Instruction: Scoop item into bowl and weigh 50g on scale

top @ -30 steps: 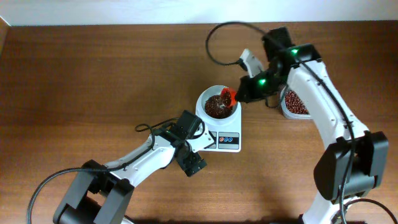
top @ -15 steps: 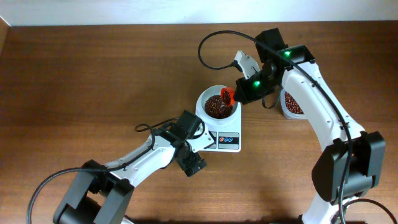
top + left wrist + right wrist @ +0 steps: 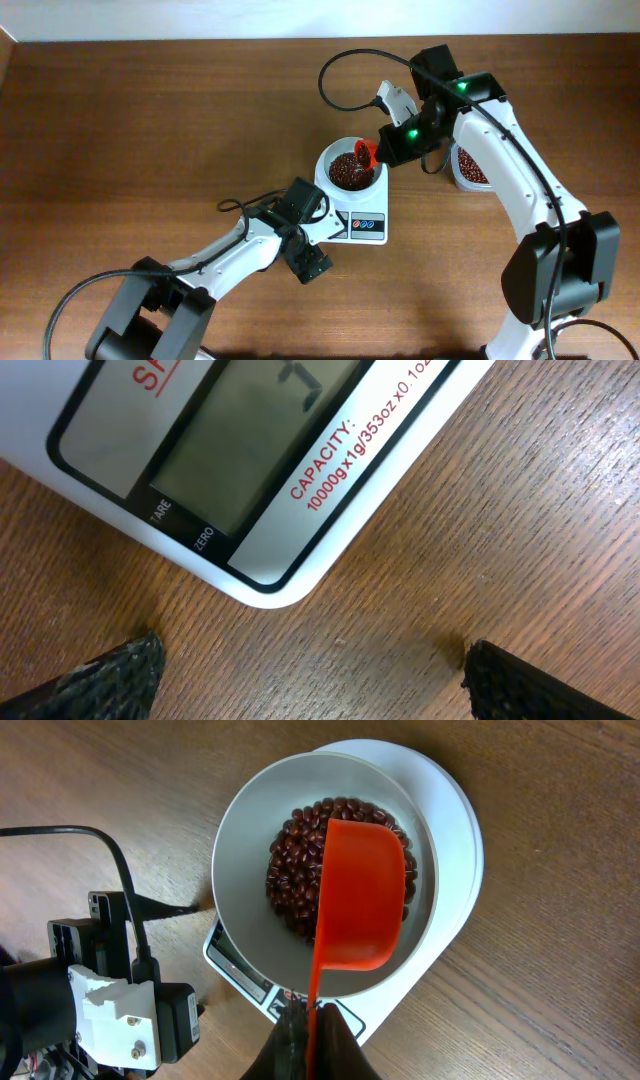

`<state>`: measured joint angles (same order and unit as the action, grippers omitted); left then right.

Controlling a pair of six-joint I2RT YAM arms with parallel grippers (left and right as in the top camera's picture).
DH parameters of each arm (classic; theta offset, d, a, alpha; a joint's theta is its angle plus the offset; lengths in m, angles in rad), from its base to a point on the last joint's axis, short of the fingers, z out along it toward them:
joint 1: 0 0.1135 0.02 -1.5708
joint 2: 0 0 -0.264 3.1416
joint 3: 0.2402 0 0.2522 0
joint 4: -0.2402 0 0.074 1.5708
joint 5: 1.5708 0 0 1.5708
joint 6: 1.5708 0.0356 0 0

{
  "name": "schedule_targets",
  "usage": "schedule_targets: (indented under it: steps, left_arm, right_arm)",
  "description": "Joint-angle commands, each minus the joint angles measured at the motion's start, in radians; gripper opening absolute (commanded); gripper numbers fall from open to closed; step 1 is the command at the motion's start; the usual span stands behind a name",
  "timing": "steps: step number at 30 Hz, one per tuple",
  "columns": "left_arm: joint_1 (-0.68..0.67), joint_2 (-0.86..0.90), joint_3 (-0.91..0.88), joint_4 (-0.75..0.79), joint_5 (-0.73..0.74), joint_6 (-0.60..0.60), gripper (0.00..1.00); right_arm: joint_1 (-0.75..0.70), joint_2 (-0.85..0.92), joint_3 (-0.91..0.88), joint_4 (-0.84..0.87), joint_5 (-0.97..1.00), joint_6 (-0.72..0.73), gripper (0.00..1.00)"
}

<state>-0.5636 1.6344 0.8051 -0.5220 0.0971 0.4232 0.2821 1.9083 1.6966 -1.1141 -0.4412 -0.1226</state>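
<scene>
Right gripper (image 3: pixel 308 1022): fingers closed tight on the thin handle of the orange scoop (image 3: pixel 360 895). The handle runs straight up from my fingertips, and the scoop head hangs over the bowl (image 3: pixel 238 840), right of its centre. The face turned to my wrist is smooth orange with no beans on it. I cannot tell whether it is the back or the hollow.

Step in hand, as I judge it: tipping beans into the bowl. To do it well, hold the head inside the rim, roll the wrist slowly, and let beans fall a few at a time. The target is a set weight, and overshoot is harder to fix than a short pour.

Beans (image 3: pixel 295 870): small, glossy, dark reddish-brown. They lie in a loose heap on the bowl floor with pale wall bare all around.

The bowl sits on the white scale (image 3: pixel 455 810).

Left gripper (image 3: pixel 310 680): fingers spread wide, holding nothing, just off the scale's front corner. The display (image 3: pixel 240 450) shows part of a digit that I cannot read.

Farther right, the clear container (image 3: pixel 470 165) holds more beans.
</scene>
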Motion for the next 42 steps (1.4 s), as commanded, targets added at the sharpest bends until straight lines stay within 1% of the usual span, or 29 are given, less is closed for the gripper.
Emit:
schedule_targets:
  steps: [1,8,10,12,13,15,17,19,20,21,22,23,27,34,42]
  left_arm:
    - [-0.005,0.035,-0.018,-0.01,0.034,0.002,0.99]
    - [-0.005,0.035,-0.018,-0.01,0.034,0.002,0.99]
    - [-0.005,0.035,-0.018,-0.01,0.034,0.002,0.99]
    - [-0.005,0.035,-0.018,-0.01,0.034,0.002,0.99]
    - [-0.005,0.035,-0.018,-0.01,0.034,0.002,0.99]
    - [-0.005,0.035,-0.018,-0.01,0.033,0.002,0.99]
    - [-0.005,0.035,-0.018,-0.01,0.033,0.002,0.99]
    - [-0.005,0.035,-0.018,-0.01,0.034,0.002,0.99]
    - [-0.005,0.035,-0.018,-0.01,0.033,0.002,0.99]
    - [-0.005,0.035,-0.018,-0.01,0.033,0.002,0.99]
    - [-0.005,0.035,-0.018,-0.01,0.033,0.002,0.99]
    - [-0.005,0.035,-0.018,-0.01,0.033,0.002,0.99]
    - [-0.005,0.035,-0.018,-0.01,0.033,0.002,0.99]
    - [-0.005,0.035,-0.018,-0.01,0.034,0.002,0.99]
    - [-0.005,0.035,-0.018,-0.01,0.034,0.002,0.99]
  right_arm:
    - [-0.002,-0.034,0.024,0.002,0.0,0.008,0.04]
    - [-0.002,-0.034,0.024,0.018,0.002,0.008,0.04]
    - [0.0,-0.034,0.024,0.028,-0.006,0.035,0.04]
    - [0.011,-0.034,0.024,0.011,-0.008,-0.015,0.04]
    - [0.016,-0.034,0.024,0.006,0.01,-0.024,0.04]
    - [0.02,-0.034,0.024,0.018,0.072,0.023,0.04]
    - [0.02,-0.034,0.025,0.023,0.098,0.009,0.04]
    - [0.02,-0.034,0.026,0.021,0.097,0.018,0.04]
    - [0.022,-0.034,0.026,0.013,0.079,-0.022,0.04]
    - [0.021,-0.034,0.026,0.011,0.088,-0.025,0.04]
    - [0.017,-0.034,0.026,0.011,0.086,0.013,0.04]
    - [0.011,-0.034,0.026,0.016,0.06,0.05,0.04]
    - [-0.015,-0.034,0.026,0.023,-0.095,0.053,0.04]
    - [-0.129,-0.034,0.026,0.015,-0.356,0.053,0.04]
    - [-0.171,-0.034,0.026,-0.009,-0.382,0.053,0.04]
